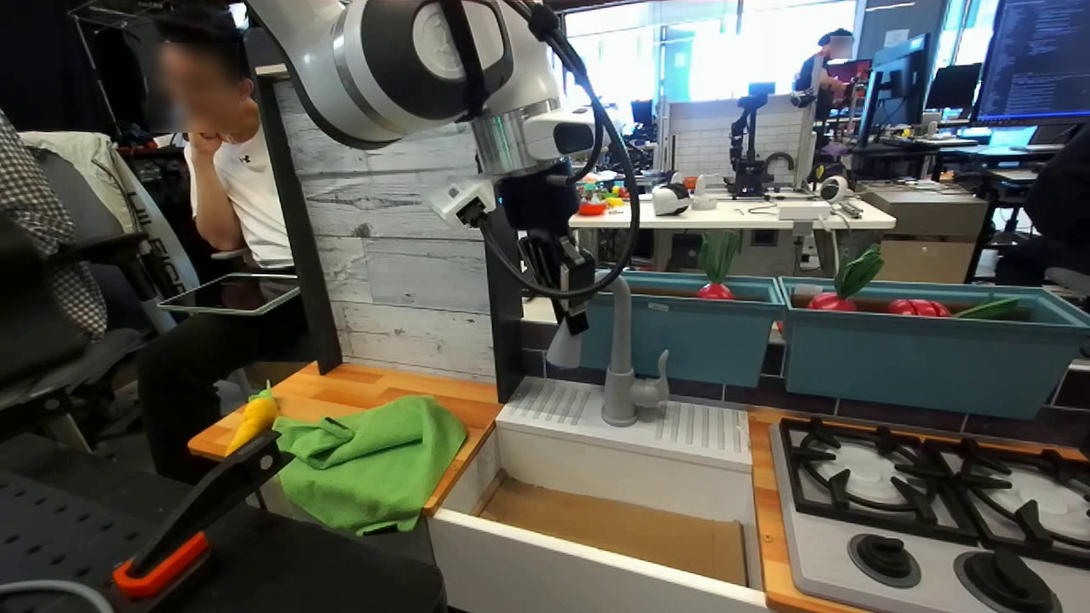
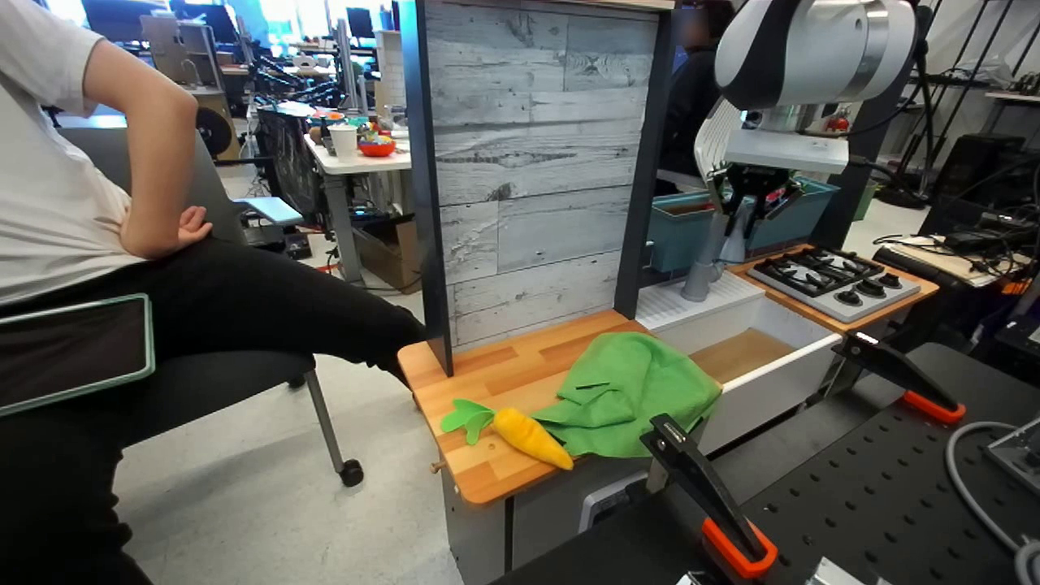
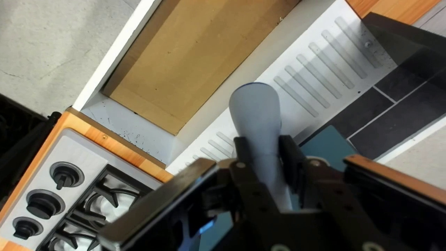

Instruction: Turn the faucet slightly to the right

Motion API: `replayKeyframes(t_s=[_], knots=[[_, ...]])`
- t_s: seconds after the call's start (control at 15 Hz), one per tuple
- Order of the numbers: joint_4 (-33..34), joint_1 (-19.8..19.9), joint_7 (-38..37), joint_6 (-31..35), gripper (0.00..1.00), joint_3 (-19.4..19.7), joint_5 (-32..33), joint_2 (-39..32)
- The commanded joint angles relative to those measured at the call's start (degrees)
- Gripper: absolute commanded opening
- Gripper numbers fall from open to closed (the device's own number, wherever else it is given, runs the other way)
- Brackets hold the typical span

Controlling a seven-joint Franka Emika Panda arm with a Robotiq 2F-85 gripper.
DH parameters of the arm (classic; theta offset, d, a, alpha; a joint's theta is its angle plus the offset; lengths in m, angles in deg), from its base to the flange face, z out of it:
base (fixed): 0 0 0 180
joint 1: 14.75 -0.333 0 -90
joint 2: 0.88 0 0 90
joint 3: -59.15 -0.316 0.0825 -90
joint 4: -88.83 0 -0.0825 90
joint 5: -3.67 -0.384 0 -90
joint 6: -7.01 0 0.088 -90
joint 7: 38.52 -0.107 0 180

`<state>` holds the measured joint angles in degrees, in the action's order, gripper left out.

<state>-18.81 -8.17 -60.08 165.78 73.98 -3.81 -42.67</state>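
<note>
Windows (image 1: 724, 60) glare at upper right in an exterior view; your arm (image 1: 434, 72), cut off by the top edge, slopes downward, its pincer (image 1: 569, 322) pinching the spout (image 1: 565, 350) of the faucet (image 1: 622, 349) near centre, hiding part of the arch.

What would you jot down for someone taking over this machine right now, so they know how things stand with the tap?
Tool: appears closed on the spout, one of its fingers on each side.
Faucet: upright on the ridged ledge behind the sink; in an exterior view, the spout points toward the left of the picture.
Done: the tool is in place at the spout.
Left: let go of the spout. Whether any turning has happened, these pictures don't settle.
</note>
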Motion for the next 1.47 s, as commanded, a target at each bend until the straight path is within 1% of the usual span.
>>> replayKeyframes(t_s=[0.0,0.07,0.13,0.2,0.33,0.6,0.67,0.73,1.0,1.4], knots=[[-3.7,3.0,3.8,0.4,0.07,0.7,0.1,2.4],[-3.7,3.1,4.1,0.1,0.25,0.6,0.2,2.4],[-3.7,3.2,4.5,0.0,0.51,0.5,0.2,2.4],[-3.8,3.3,4.9,-0.2,0.54,0.3,0.2,2.5],[-4.1,3.6,5.5,-0.3,0.66,0.5,0.4,2.8],[-4.3,3.2,5.8,-0.5,0.95,0.4,0.7,2.9],[-4.3,2.8,5.5,-0.4,0.99,0.6,0.7,2.9],[-4.4,2.6,5.3,-0.4,1.00,0.7,0.7,2.9],[-4.9,1.6,4.7,-0.4,1.00,0.1,0.4,3.4],[-5.4,0.0,3.7,-0.6,1.00,0.5,0.7,5.4]])
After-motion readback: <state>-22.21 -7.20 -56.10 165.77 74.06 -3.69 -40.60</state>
